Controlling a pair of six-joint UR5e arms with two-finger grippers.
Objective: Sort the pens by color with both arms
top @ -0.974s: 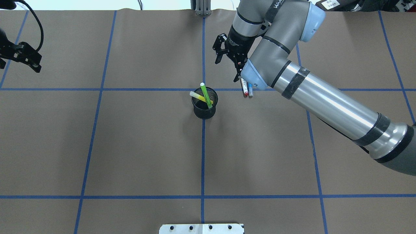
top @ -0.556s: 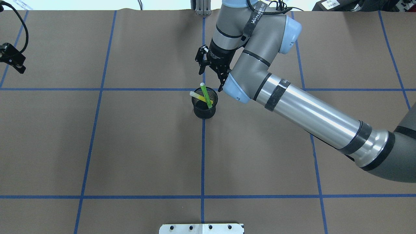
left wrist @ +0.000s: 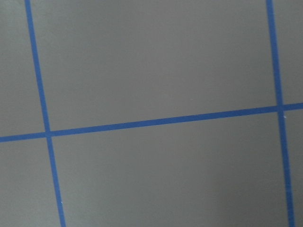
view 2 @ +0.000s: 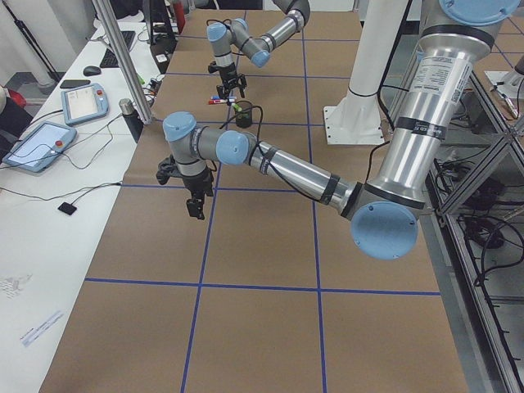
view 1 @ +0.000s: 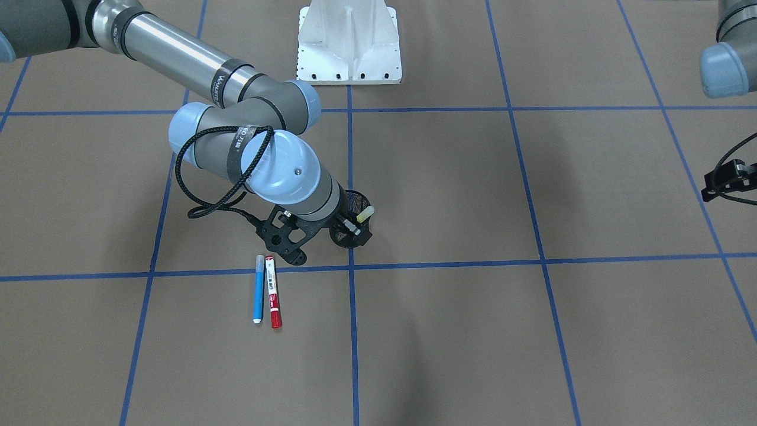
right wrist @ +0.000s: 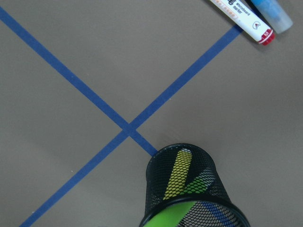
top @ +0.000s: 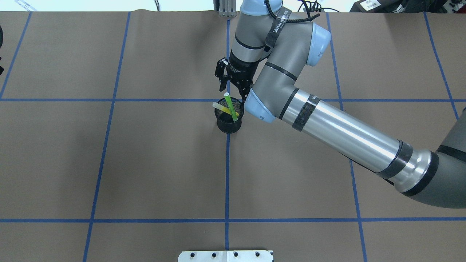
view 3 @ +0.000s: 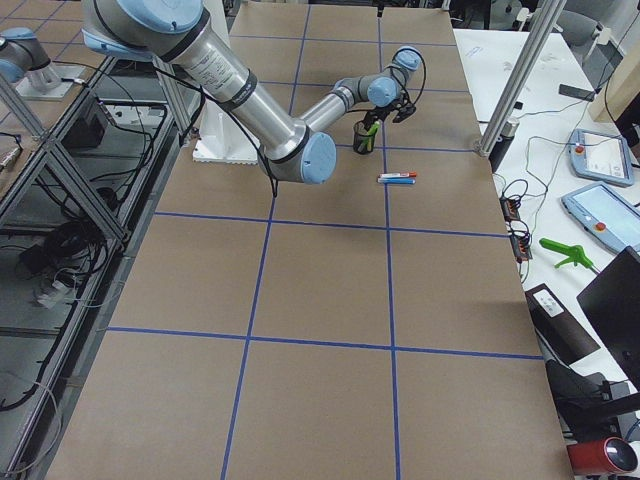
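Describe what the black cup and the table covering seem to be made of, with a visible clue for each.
Black cup: likely wire mesh, probably painted metal, matte; fine lattice, and the yellow pen shows through its wall.
Table covering: apparently brown paper, matte; its far edge lies wavy.

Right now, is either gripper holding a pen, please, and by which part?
Nothing is held. The right gripper is open; the blue pen and red pen lie on the table, green pen and yellow pen in the cup.
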